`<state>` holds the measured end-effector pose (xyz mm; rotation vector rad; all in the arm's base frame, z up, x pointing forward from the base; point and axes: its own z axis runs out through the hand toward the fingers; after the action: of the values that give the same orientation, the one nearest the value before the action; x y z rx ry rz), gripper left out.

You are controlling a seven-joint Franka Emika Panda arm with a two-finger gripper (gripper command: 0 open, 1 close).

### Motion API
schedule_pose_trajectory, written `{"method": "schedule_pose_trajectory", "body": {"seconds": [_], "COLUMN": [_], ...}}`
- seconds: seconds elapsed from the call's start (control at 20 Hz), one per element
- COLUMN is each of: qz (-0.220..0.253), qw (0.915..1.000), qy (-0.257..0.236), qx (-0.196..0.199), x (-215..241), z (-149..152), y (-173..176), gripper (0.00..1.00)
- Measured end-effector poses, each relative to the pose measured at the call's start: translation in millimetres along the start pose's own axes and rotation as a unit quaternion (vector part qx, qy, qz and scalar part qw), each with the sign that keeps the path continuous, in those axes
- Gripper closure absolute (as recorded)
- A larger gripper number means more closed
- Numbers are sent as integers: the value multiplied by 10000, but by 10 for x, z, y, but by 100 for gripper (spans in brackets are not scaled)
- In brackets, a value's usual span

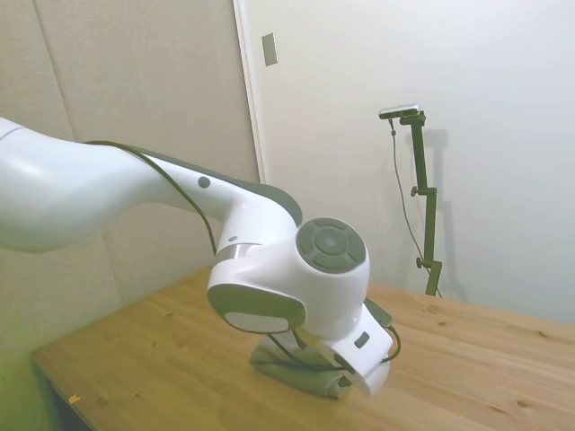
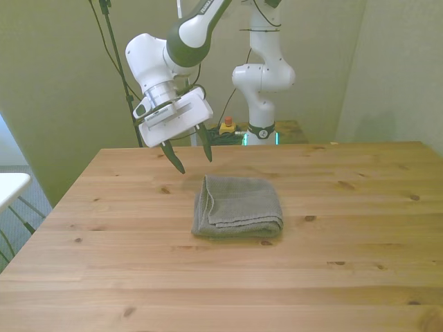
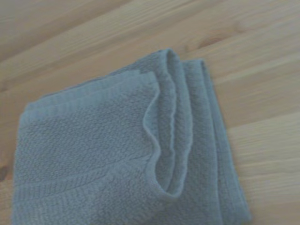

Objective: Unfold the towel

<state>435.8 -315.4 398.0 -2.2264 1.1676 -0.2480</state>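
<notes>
- The towel [image 2: 239,205] lies folded near the middle of the tabletop [image 2: 138,277], a thick flat pad with several layers stacked.
- The end effector [image 2: 188,153] hangs above the tabletop, up and toward the front view's left of the towel, well clear of it — fingers spread wide, holding nothing.
- The wrist view shows the loose layered edges [image 3: 171,136] running along one side of the towel; the front view puts those edges on its left side, nearest the end effector.
- The step in hand looks like the approach, so the aim should be the topmost flap only, at a corner or mid-edge.
- Come down low with one finger sliding under that top layer and the other above it; pinching the whole stack would just lift the pad.
- Terry is soft and clingy — close firmly, then lift and carry the flap across toward the front view's right, low enough that the rest stays put.
</notes>
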Motion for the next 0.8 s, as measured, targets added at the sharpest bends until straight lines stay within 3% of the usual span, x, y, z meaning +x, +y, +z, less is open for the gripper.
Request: {"method": "schedule_pose_trajectory", "body": {"seconds": [0.25, 0.5, 0.8], "qz": [-164, -138, -143], "qw": [9987, 9993, 9996], "qy": [-372, -134, -37], "qx": [300, 313, 249], "x": [94, 246, 313], "z": [165, 159, 391], "y": [-19, 29, -49], "gripper": [0, 0, 0]}}
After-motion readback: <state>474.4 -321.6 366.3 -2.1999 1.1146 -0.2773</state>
